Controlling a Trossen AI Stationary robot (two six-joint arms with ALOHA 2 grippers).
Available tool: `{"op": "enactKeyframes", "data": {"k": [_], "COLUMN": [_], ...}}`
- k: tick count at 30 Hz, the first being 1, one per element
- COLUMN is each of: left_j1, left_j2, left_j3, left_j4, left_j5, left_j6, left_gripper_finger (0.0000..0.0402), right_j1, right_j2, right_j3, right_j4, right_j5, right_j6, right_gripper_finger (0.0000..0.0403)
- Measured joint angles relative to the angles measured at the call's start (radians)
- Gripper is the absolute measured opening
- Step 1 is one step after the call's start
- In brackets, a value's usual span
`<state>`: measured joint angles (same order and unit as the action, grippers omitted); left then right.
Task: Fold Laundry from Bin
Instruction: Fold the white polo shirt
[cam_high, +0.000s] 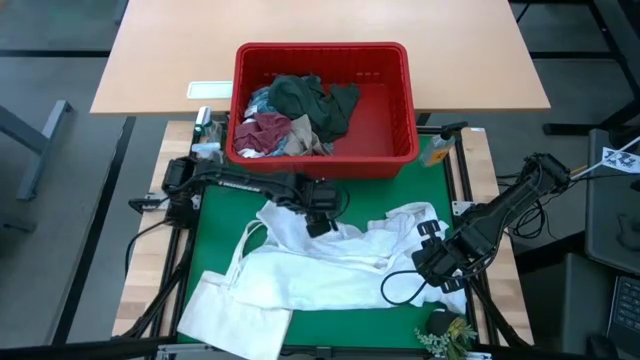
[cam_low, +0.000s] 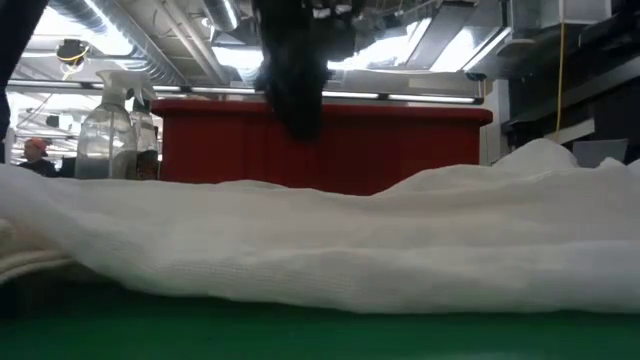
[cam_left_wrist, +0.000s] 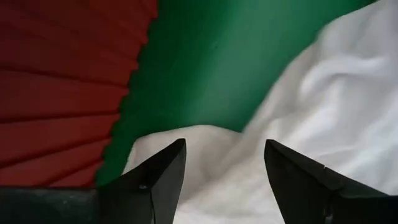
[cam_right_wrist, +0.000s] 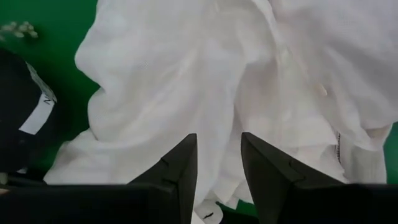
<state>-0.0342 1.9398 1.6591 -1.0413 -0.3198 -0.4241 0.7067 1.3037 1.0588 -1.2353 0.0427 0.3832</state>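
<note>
A white garment lies spread and rumpled on the green mat, just near of the red bin, where dark green, maroon and beige laundry waits. Its long axis runs left to right with a slight slant: one end reaches the near-left corner, touching a flat white tote bag, the other bunches toward the right.

The step in hand looks like flattening before any fold. The left gripper hovers over the garment's far edge with its fingers spread, holding nothing. The right gripper sits over the bunched right end, fingers part-way apart, apparently nothing pinched. Next, each should probably take an edge and draw the cloth smooth.
</note>
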Motion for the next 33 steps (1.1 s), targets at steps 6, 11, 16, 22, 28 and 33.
{"op": "enactKeyframes", "data": {"k": [6, 11, 16, 22, 28, 33], "left_j1": [0.059, 0.085, 0.089, 0.092, 0.11, 0.135], "left_j2": [0.075, 0.128, 0.177, 0.232, 0.265, 0.269], "left_j3": [-0.018, -0.019, -0.019, -0.019, -0.015, -0.014], "left_j4": [-0.003, 0.002, 0.006, 0.014, 0.025, 0.028], "left_j5": [0.024, 0.025, 0.025, -0.006, 0.022, 0.135], "left_j6": [0.119, 0.26, 0.416, 0.535, 0.588, 0.63], "left_gripper_finger": [0.0206, 0.0203, 0.0202, 0.0202, 0.0202, 0.0198], "right_j1": [0.0, 0.0, 0.0, 0.0, 0.0, 0.0], "right_j2": [0.0, 0.0, 0.0, 0.0, 0.0, 0.0], "right_j3": [0.0, 0.0, 0.0, 0.0, 0.0, 0.0], "right_j4": [-0.008, -0.011, -0.011, -0.01, -0.009, -0.011], "right_j5": [0.011, 0.018, 0.018, 0.018, 0.018, 0.019], "right_j6": [-0.008, -0.019, -0.019, -0.019, -0.018, -0.018], "right_gripper_finger": [0.0124, 0.0124, 0.0124, 0.0124, 0.0124, 0.0124]}}
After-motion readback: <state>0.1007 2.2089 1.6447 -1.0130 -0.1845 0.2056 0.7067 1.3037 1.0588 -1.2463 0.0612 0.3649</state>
